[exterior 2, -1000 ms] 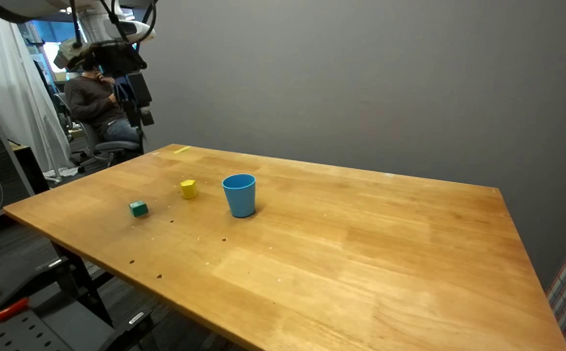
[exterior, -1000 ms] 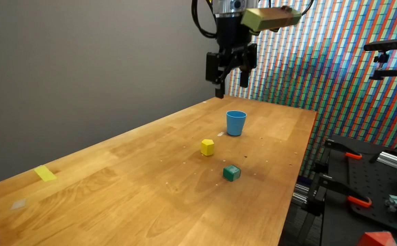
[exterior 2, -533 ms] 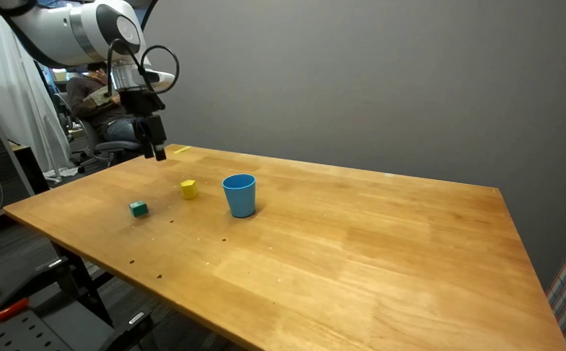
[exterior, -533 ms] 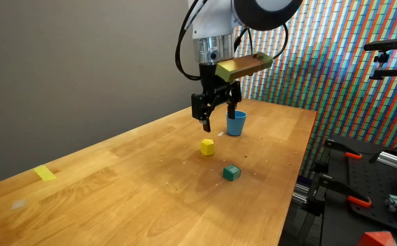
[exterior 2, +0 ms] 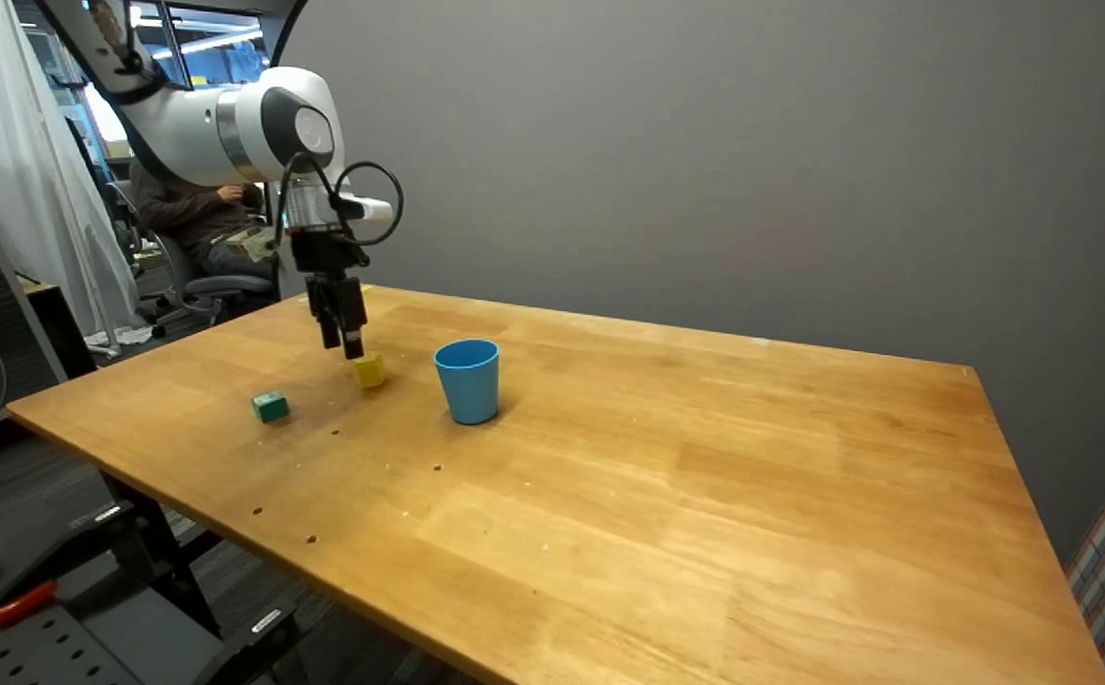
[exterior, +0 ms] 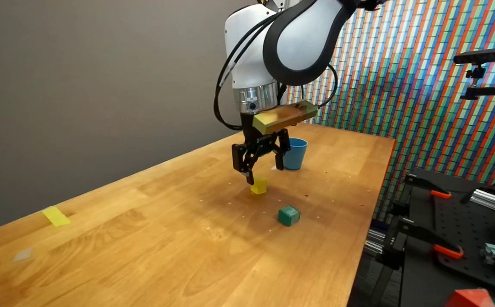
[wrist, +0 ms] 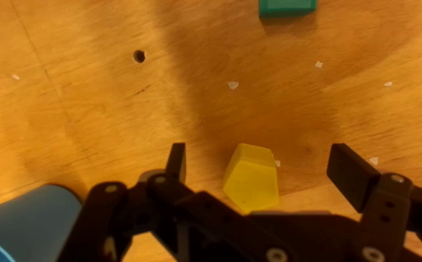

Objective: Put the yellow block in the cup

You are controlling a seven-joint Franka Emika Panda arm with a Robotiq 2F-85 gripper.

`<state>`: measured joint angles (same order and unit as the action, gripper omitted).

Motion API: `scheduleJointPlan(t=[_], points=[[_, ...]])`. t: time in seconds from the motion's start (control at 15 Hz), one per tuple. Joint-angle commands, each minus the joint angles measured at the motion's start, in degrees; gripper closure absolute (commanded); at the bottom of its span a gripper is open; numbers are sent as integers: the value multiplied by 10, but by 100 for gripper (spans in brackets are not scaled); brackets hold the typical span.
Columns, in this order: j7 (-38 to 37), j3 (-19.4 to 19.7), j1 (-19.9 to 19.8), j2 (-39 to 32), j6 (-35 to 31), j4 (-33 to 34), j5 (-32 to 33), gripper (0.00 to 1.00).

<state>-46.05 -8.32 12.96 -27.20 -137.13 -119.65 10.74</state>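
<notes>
Hanging above the wooden table (exterior: 157,256) in an exterior view, the gripper (exterior: 265,176) has its two fingers (exterior: 250,178) parted, one crossing in front of the top corner of the yellow block (exterior: 259,187), which sits on the wood near the green block (exterior: 289,215). In an exterior view, the blue cup (exterior 2: 471,385) stands upright near the yellow block but apart from it. In the wrist view, the yellow block shows in the gap framed by the spread fingers, wood visible on either side of it, with the blue cup cut off at the lower left corner.
</notes>
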Motion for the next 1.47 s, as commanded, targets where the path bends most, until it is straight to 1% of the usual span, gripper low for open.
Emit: scheduleJointPlan(t=[0.0,0.07,0.13,0.2,0.6,0.67,0.8,0.87,1.07,1.2,1.33,1.4], points=[[32,22,15,-46,-1,49,-27,0],[35,25,16,-55,0,57,-31,0],[38,29,18,-62,1,63,-34,8],[39,35,22,-69,3,70,-30,26],[28,65,44,-84,10,91,-17,74],[43,55,36,-76,14,88,-34,81],[38,57,43,-33,22,68,-30,79],[12,74,59,-2,31,55,-8,79],[-48,106,78,61,70,46,39,79],[-103,120,77,90,110,47,77,81],[-154,122,63,106,148,44,104,81],[-177,121,54,107,164,42,108,81]])
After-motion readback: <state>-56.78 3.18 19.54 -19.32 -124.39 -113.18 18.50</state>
